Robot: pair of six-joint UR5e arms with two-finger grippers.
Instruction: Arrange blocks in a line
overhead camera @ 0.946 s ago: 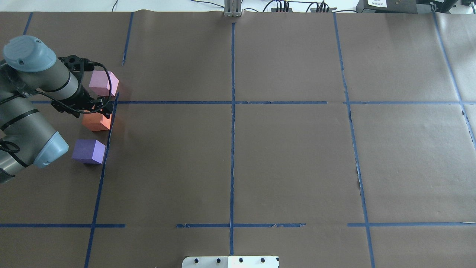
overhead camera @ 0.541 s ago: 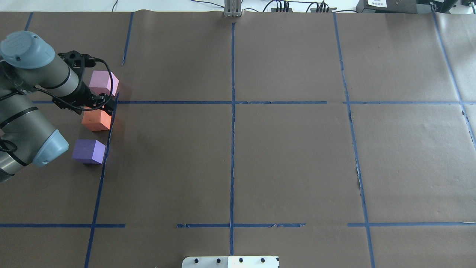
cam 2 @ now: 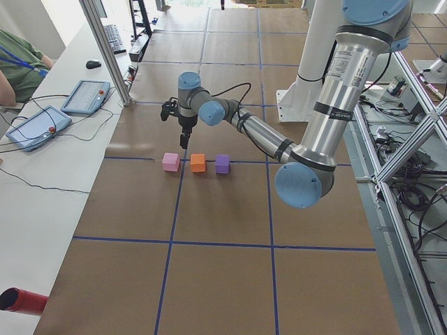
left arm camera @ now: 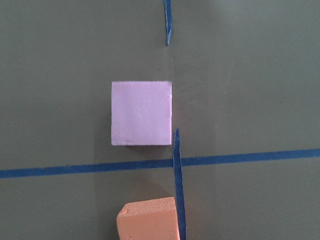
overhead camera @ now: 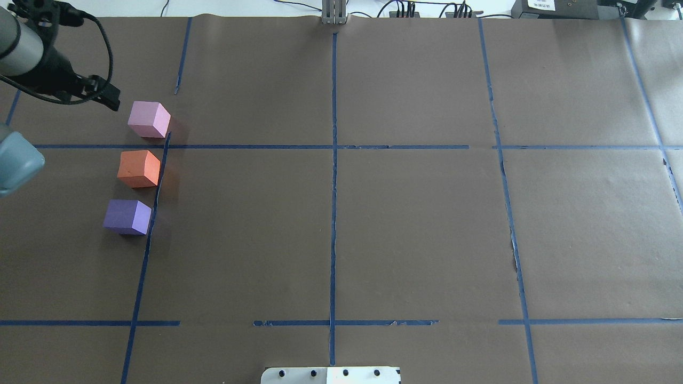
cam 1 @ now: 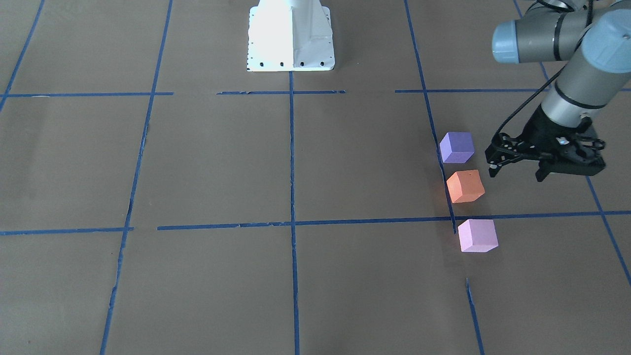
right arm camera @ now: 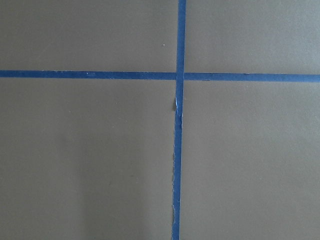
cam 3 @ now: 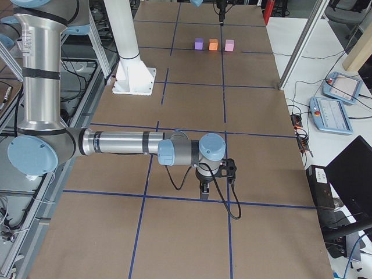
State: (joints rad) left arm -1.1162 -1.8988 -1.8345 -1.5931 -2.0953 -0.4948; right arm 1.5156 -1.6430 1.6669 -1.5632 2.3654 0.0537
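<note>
Three cubes lie in a line beside a blue tape strip at the table's left: pale pink (overhead camera: 148,119), orange (overhead camera: 139,168), violet-purple (overhead camera: 127,216). In the front view they run purple (cam 1: 456,147), orange (cam 1: 465,186), pink (cam 1: 477,235). My left gripper (cam 1: 517,171) is open and empty, raised above the paper beside the orange cube and touching none. The left wrist view looks down on the pink cube (left arm camera: 141,113) and the orange cube's edge (left arm camera: 148,220). My right gripper (cam 3: 204,190) shows only in the exterior right view, far from the cubes; it is empty, but I cannot tell whether it is open.
Brown paper with a blue tape grid (overhead camera: 333,146) covers the table. The robot's white base plate (overhead camera: 331,375) sits at the near edge and a metal post (overhead camera: 334,13) at the far edge. Teach pendants (cam 2: 84,96) lie on the side bench.
My left gripper has risen off the orange cube and drawn back toward the far left corner. The three cubes have not moved.
</note>
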